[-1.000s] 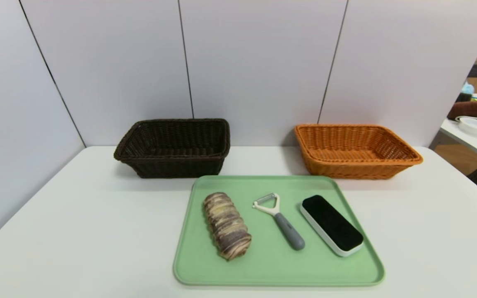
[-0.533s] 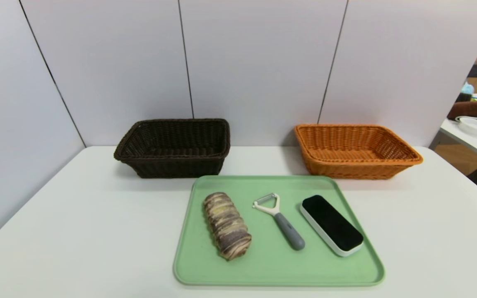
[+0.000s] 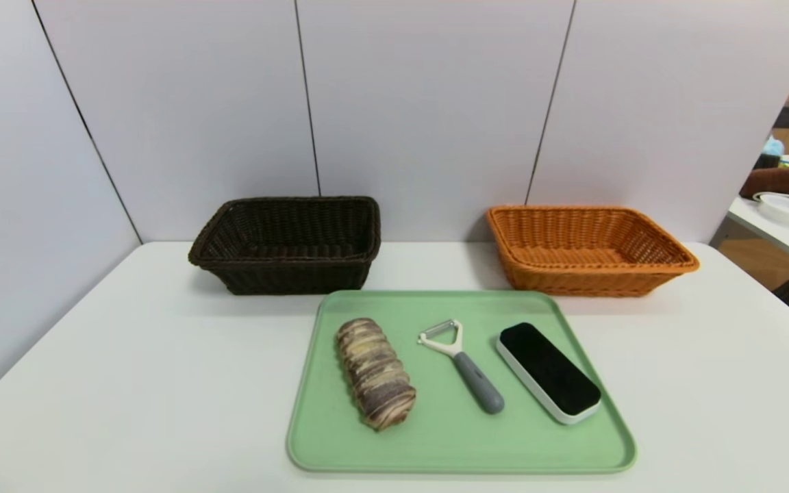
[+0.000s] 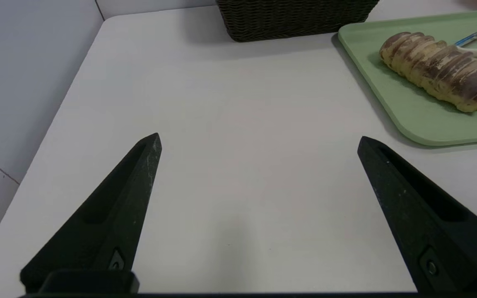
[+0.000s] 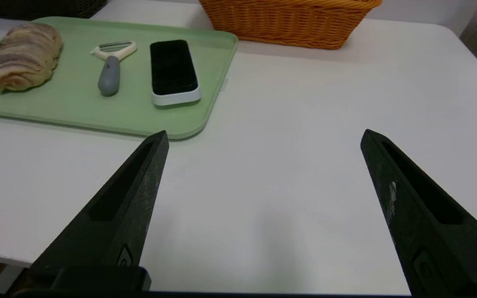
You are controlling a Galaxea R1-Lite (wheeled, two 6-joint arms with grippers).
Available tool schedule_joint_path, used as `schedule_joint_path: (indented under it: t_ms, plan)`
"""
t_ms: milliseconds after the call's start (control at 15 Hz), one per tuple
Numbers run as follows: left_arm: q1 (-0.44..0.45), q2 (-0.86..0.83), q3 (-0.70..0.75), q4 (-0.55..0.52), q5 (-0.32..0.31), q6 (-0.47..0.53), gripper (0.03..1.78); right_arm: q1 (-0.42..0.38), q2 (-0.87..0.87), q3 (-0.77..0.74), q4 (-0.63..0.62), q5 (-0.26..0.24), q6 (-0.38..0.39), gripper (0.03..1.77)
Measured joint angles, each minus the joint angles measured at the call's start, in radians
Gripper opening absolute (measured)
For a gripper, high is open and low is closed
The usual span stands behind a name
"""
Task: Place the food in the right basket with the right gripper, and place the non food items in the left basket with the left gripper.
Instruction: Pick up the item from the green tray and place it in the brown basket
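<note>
Our left gripper (image 4: 259, 138) hangs spread wide over bare table (image 3: 127, 383) left of the green tray (image 3: 463, 452), and our right gripper (image 5: 263, 136) is equally wide apart over the table right of it. On the tray lie the roll (image 3: 374, 374), peeler (image 3: 463, 363) and brush (image 3: 549, 372), left to right. Behind the tray stand the dark basket (image 3: 285, 270), far left, and the orange basket (image 3: 586, 277), far right.
</note>
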Motion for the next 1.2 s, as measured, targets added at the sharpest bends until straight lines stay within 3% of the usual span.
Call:
schedule_joint_path:
  t_ms: [933,1200]
  plan:
    - [0.001,0.786,-0.430,0.008,-0.023,0.001,1.69,0.013,0.596,-0.325,0.006,0.010,0.007,1.69]
    - [0.001,0.955,-0.531,0.010,-0.124,0.008,1.69,0.012,0.756,-0.394,-0.002,0.016,0.007,1.69]
